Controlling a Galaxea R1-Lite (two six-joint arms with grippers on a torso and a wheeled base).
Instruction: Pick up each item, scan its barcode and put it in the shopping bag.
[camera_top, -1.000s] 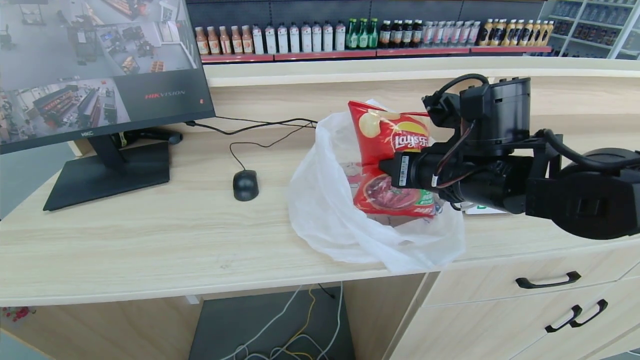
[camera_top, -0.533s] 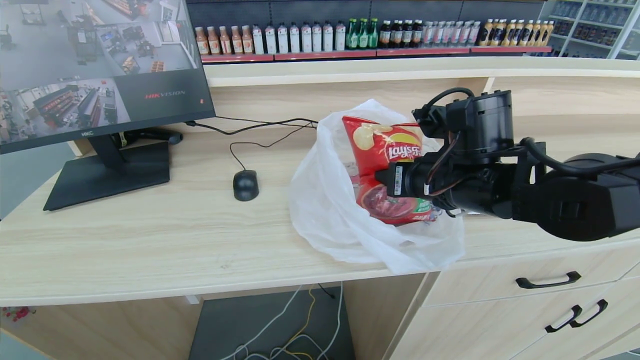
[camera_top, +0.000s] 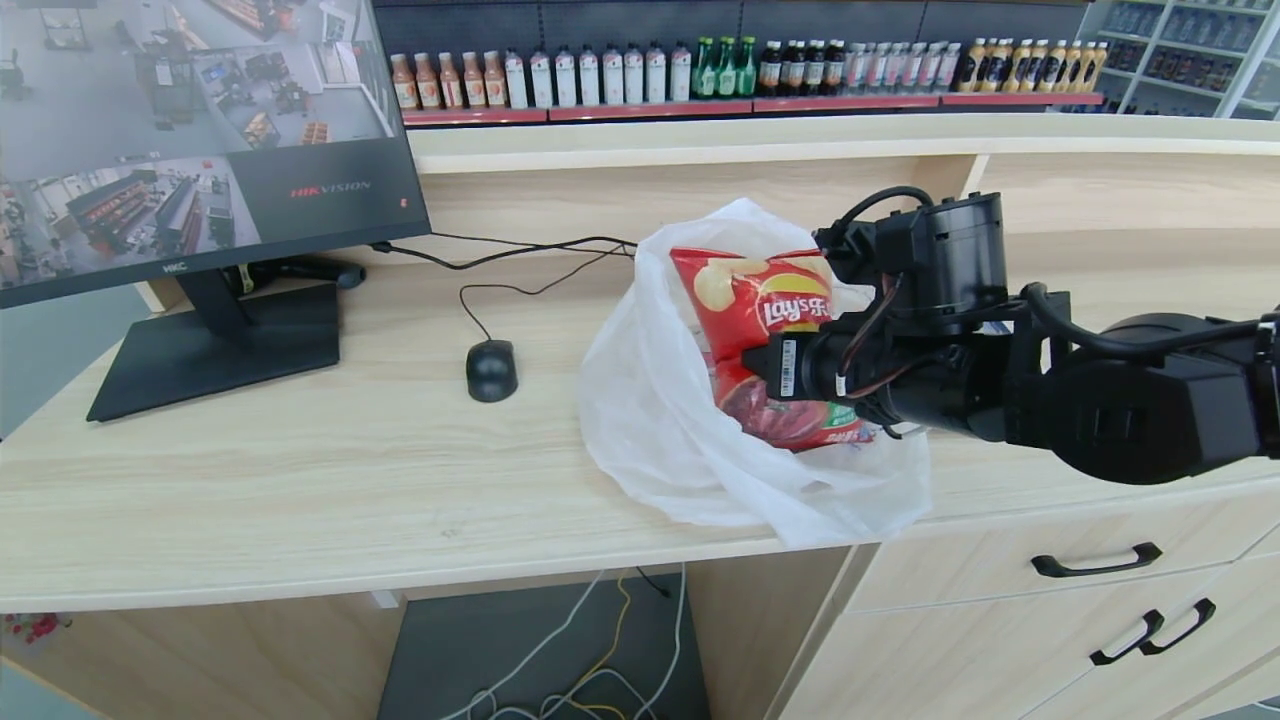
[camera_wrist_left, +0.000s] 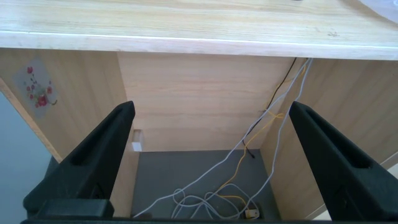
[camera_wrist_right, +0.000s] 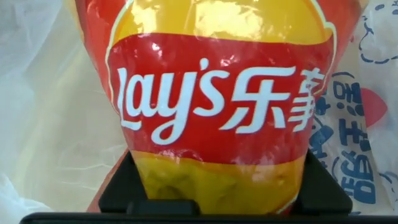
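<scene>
Right gripper (camera_wrist_right: 221, 193) is pinching the chip bag (camera_top: 765, 320) around its middle, jaws pressed onto the foil either side. The chip bag is standing upright in the mouth of the white shopping bag (camera_top: 660, 420), lower half sunk inside, top poking out.

Progress, as judged: this item is at the bagging step, and letting go is what remains. Whether it was scanned cannot be told. A white packet with blue print (camera_wrist_right: 367, 124) is sitting beside it, seemingly already bagged.

Left gripper (camera_wrist_left: 208, 162) is hanging out past the counter's edge with jaws spread wide, holding nothing.

The counter (camera_top: 300, 470) is pale wood. A mouse (camera_top: 491, 369) is lying at 9 o'clock from the shopping bag, a monitor (camera_top: 190, 130) at 10 o'clock. Bottle shelves (camera_top: 740, 70) are running along at 12 o'clock; drawers (camera_top: 1095, 562) at 5 o'clock.
</scene>
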